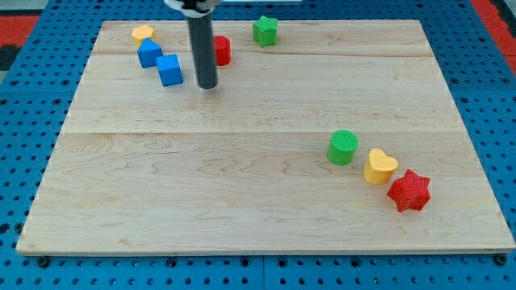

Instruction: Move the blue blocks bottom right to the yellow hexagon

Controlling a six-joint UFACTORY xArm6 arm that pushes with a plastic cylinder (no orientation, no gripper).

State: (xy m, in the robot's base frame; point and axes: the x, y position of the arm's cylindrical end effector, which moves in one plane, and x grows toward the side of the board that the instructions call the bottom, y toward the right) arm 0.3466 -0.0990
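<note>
My tip [207,84] holds nothing (it only pushes), just right of two blue blocks [169,70] at the far left near a yellow block [143,33]. They look light, hard, slidey; push their flat sides.

Your rod hangs upright from the view's top edge, left of centre. Its dark shaft is straight; my tip [208,84] rests low on the board's upper part.

Robot lab bench: wooden board [242,185] on blue perforated (pegboard-like) base [24,97].
</note>
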